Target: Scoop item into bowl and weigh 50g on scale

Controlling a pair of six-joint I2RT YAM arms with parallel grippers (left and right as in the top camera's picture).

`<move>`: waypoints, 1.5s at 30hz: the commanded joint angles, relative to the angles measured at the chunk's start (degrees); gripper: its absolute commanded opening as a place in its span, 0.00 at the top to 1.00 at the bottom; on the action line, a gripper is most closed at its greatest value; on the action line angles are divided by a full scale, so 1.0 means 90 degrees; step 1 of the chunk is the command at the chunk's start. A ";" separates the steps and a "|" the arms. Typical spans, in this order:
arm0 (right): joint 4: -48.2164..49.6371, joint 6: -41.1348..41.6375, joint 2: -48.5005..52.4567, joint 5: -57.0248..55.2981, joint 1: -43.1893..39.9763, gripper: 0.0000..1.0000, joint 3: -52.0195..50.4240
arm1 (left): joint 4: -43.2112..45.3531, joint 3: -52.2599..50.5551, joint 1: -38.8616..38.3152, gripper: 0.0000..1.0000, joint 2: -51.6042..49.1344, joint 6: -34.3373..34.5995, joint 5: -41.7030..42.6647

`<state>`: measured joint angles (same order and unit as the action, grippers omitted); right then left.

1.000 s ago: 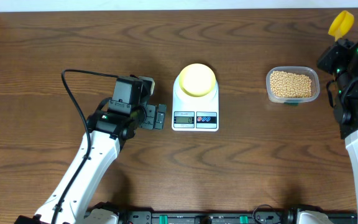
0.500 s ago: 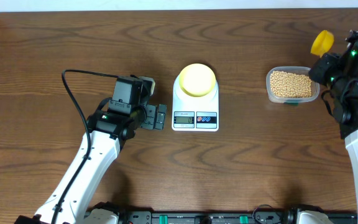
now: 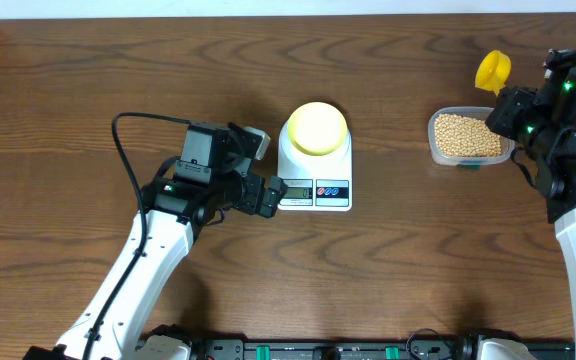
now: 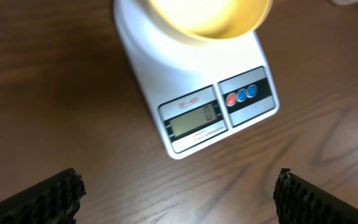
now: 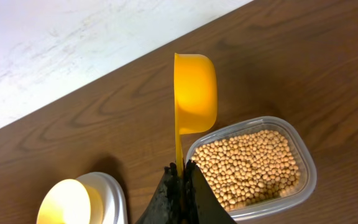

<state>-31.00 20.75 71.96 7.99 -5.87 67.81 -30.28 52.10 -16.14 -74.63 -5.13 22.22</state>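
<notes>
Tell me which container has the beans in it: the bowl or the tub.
The clear tub right of the scale; it is full of beans. The pale yellow bowl on the scale shows none.

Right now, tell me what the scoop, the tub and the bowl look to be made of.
The scoop: likely plastic, an even bright yellow, with a thin moulded wall and a dull sheen.
The tub: clear plastic; the beans show through its wall, and the rim is rounded.
The bowl: probably plastic or melamine, pale yellow and smooth with a soft gloss; ceramic cannot be ruled out.
</notes>
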 commanded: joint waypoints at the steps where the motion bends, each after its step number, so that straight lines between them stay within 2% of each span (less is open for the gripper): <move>1: -0.0015 -0.0056 0.0041 0.0109 -0.0005 0.99 0.0073 | 0.0170 -0.0036 -0.0236 0.00 0.0005 -0.0476 0.0216; 9: -0.0155 -0.0053 0.0041 0.0112 -0.0005 0.99 0.0073 | 0.0155 -0.0036 -0.1141 0.00 0.0005 0.0374 -0.1411; 21: -0.0493 -0.0051 0.0041 0.0352 -0.0005 0.99 0.0073 | 0.0590 -0.0036 -0.1270 0.00 0.0005 0.0437 -0.1360; 33: -0.0583 -0.0051 0.0041 0.0350 -0.0005 0.99 0.0073 | 0.0546 -0.0036 -0.1270 0.00 0.0005 0.0437 -0.1362; 40: -0.0627 -0.0053 0.0041 0.0347 -0.0005 0.99 0.0073 | 0.0612 -0.0036 -0.1268 0.00 -0.0019 0.0440 -0.1957; 45: -0.0651 -0.0053 0.0041 0.0347 -0.0005 0.99 0.0073 | 0.0612 -0.0036 -0.1268 0.00 -0.0027 0.0425 -0.1829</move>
<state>-36.69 20.75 72.01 10.72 -5.87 67.81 -25.04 52.10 -27.51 -74.63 -1.48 6.17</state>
